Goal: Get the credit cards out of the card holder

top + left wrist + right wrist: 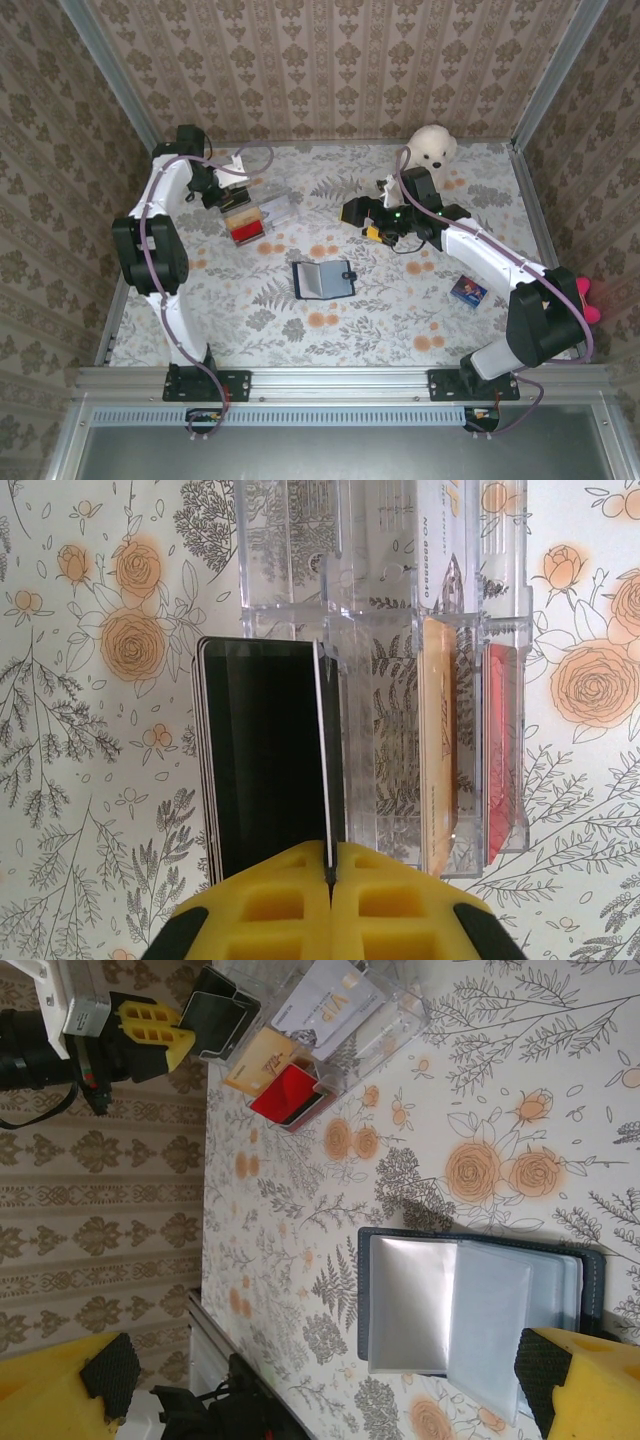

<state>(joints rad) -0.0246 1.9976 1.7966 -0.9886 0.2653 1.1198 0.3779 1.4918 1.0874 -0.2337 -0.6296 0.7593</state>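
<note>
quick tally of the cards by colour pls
black cards: at least 2
orange card: 1
red card: 1
white card: 1
total: at least 5

Card holder [323,279] lies open on the counter [400,325]; left gripper [232,199] at the clear box [270,207], right gripper [357,211] hovering nearby.

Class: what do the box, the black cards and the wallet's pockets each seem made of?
Box: clear rigid plastic, the floral cloth shows through. Black cards: likely glossy plastic, thin with a pale edge. Wallet pockets: seemingly soft translucent plastic, with sheen.
</note>
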